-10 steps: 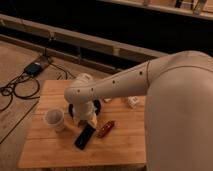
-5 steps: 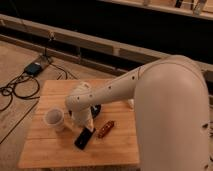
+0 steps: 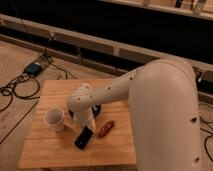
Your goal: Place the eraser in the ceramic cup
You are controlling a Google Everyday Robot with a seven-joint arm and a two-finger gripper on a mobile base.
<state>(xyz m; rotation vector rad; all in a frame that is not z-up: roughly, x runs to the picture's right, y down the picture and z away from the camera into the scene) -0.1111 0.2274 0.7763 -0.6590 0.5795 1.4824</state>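
The eraser [image 3: 84,138] is a flat black bar lying on the wooden table [image 3: 50,150], near the front. The ceramic cup [image 3: 54,119] stands upright to its upper left, white and round. My gripper [image 3: 82,121] hangs at the end of the white arm, just above the eraser's far end and right of the cup. The arm [image 3: 150,100] hides much of the table's right side.
A slim reddish-brown object [image 3: 105,129] lies right of the eraser. A dark bowl [image 3: 96,108] shows partly behind the gripper. Cables and a blue box [image 3: 34,67] lie on the floor at left. A low wall runs behind the table.
The arm has moved down over the table, bringing the gripper closer to the eraser and cup. The eraser, cup and reddish-brown object have not moved.
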